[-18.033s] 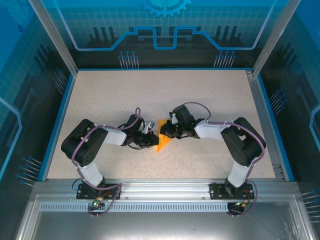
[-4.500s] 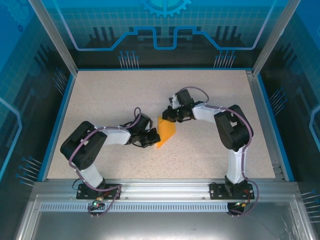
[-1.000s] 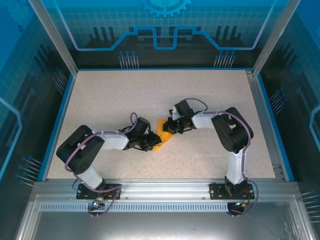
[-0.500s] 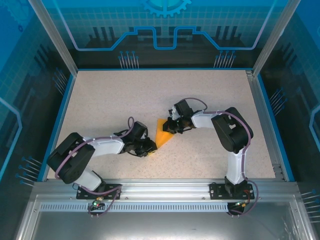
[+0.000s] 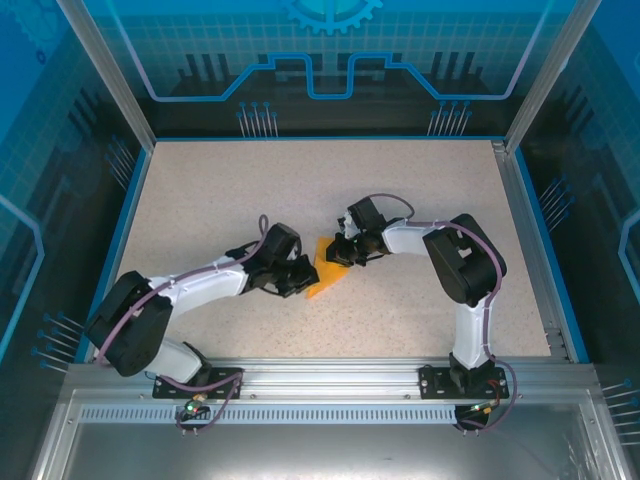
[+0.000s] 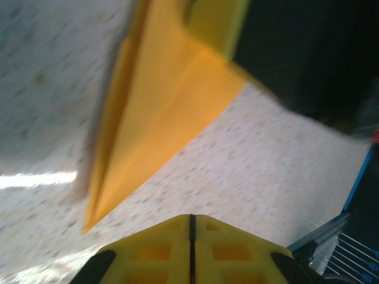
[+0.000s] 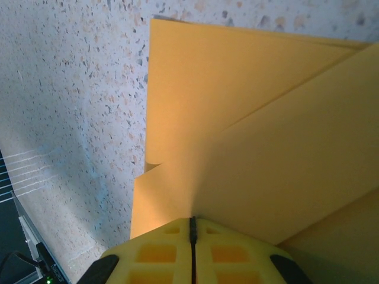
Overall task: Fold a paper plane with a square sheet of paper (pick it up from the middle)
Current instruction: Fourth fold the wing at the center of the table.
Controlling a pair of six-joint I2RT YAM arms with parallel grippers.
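The orange paper [image 5: 327, 270] lies folded near the middle of the table [image 5: 250, 190], a flat angular shape. It is broad at its far end and narrows to a point at the near left. It sits between the two arms, which reach in from either side.

The left end effector [image 5: 302, 277] is at the paper's left edge, low over the table. In the left wrist view its yellow fingers [image 6: 154, 251] are pressed together with only a thin seam between them and nothing caught there. The paper [image 6: 163, 112] lies just ahead of them, and a strip of speckled table shows between the tips and the paper's edge. That view is blurred, but layered folds can be made out running towards the point.

The right end effector [image 5: 341, 254] is at the paper's far right corner. In the right wrist view its fingers [image 7: 231, 254] are also closed tight against each other, with no paper between them. The tips sit over the paper [image 7: 237, 136], which shows several overlapping folded layers with straight creases. Whether they press on it or merely hang just above, I cannot tell. A yellow finger [image 6: 218, 23] of the right arm appears in the left wrist view at the far end of the paper.
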